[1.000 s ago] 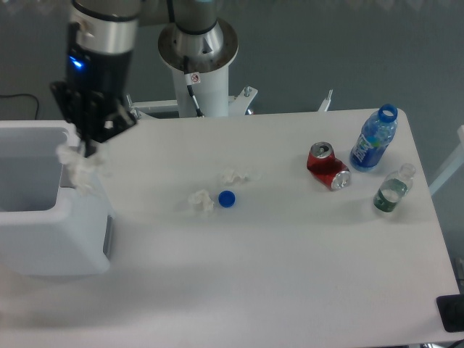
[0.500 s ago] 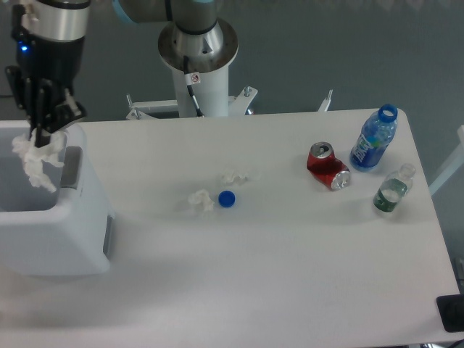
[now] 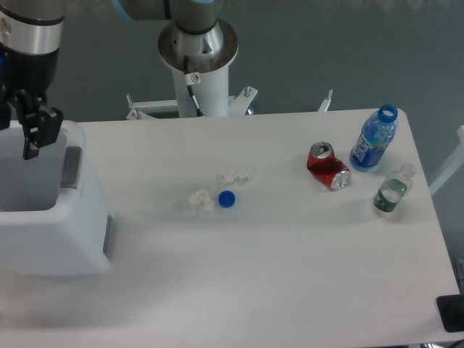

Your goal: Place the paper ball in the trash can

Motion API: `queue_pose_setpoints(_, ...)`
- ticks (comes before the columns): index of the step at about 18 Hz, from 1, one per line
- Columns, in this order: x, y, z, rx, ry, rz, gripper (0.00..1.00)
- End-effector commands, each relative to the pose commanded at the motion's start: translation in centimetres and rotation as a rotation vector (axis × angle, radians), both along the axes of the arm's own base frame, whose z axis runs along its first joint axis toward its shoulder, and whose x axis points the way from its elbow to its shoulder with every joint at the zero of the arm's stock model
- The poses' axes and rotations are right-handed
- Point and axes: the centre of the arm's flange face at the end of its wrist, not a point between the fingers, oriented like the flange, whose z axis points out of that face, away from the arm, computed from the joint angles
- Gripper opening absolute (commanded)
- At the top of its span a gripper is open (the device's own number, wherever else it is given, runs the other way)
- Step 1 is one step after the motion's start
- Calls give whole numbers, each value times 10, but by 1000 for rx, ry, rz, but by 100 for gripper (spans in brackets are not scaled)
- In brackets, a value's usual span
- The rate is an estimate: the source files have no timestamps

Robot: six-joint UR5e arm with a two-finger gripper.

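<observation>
The trash can (image 3: 69, 243) is the large white boxy bin at the table's left end, with a grey panel (image 3: 70, 167) on its rim. My gripper (image 3: 18, 134) hangs over the bin's mouth, open, with nothing between its dark fingers (image 3: 33, 134). The paper ball is out of view; I cannot see the bottom of the bin from here.
Two white paper scraps (image 3: 200, 199) (image 3: 236, 175) and a blue bottle cap (image 3: 227, 199) lie mid-table. At the right are a crushed red can (image 3: 328, 166), a blue-labelled bottle (image 3: 374, 140) and a small tipped clear bottle (image 3: 392, 189). The robot base (image 3: 199, 54) stands behind the table.
The gripper carried the white paper wad left over the bin's mouth and opened; the wad is no longer in its fingers or in sight.
</observation>
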Motion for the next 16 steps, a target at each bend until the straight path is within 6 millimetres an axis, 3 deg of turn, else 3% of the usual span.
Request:
queue_pose_setpoints(3, -3, 0, -6, -11, -9, 11, 100)
queue_pose_setpoints(5, -15, -2, -11, -27, -23, 54, 100)
queue_pose_setpoints(11, -113, -26, -16, -22, -23, 228, 100)
queue_pose_setpoints(16, -167, -49, -30, -78, 104, 247, 100)
